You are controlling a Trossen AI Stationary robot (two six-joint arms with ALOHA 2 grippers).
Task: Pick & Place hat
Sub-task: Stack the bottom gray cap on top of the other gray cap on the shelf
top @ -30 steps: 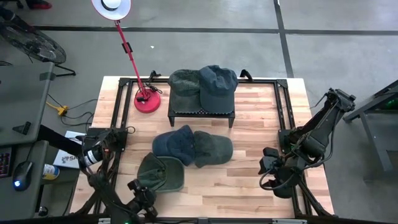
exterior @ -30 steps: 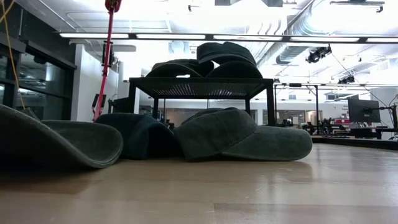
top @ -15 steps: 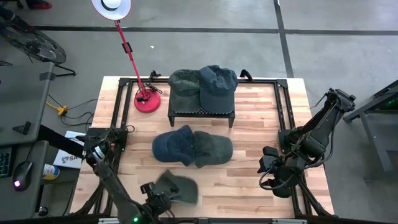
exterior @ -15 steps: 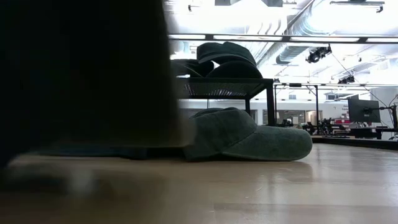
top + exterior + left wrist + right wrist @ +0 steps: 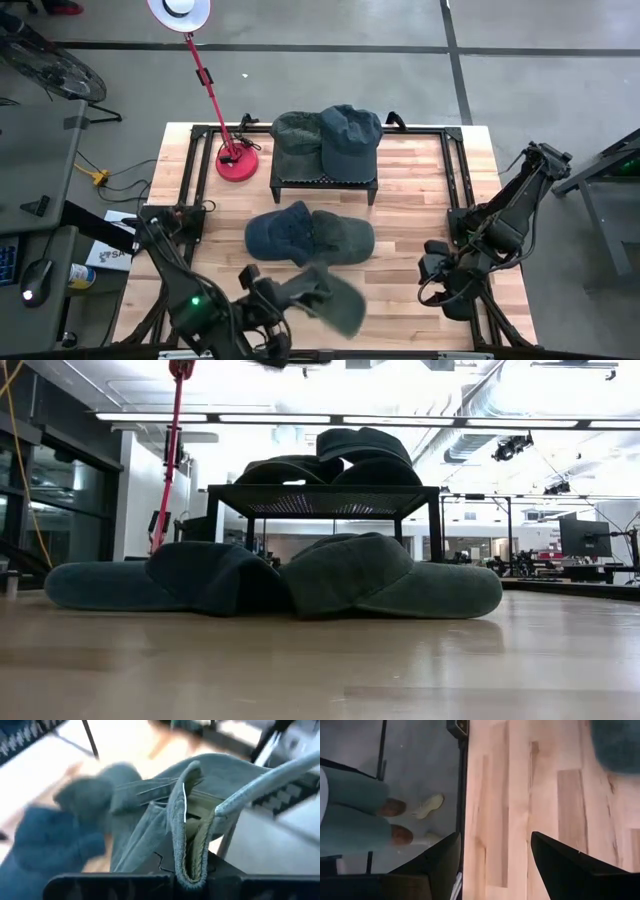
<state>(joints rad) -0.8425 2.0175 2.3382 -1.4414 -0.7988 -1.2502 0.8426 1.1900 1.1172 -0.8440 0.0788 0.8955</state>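
My left gripper (image 5: 268, 303) is above the table's near edge, shut on a green cap (image 5: 326, 300) that is lifted off the wood. In the left wrist view the green cap (image 5: 200, 795) fills the middle and right of the picture. A blue cap (image 5: 282, 232) and another green cap (image 5: 345, 240) lie side by side at mid-table, resting on their brims and rims, as the low view shows for the blue cap (image 5: 180, 582) and the green one (image 5: 385, 580). Two more caps (image 5: 328, 135) sit on a black rack (image 5: 322, 180). My right gripper (image 5: 434, 262) waits open at the right side, its gap (image 5: 492, 865) over bare wood. My left gripper pinches a folded edge of the green cap's rim (image 5: 189, 855) between its two fingers, several layers together. The fingers come at it on a slant from above, from the table's left. The cap is lifted clear and reaches away from the fingers toward the table's right, its brim (image 5: 270, 772) curving outward.
A red lamp base (image 5: 238, 160) with its slanted pole stands at the far left. A black frame (image 5: 455, 170) borders the table. Bare wood (image 5: 410, 310) lies near the right near corner. A person's legs and shoes (image 5: 395, 820) show beside the table in the right wrist view.
My left gripper has risen from the near left of the table and swung toward the right. It has carried the green cap, which lay on the wood a second ago and is now lifted clear. The cap has left the low view, uncovering the blue cap.
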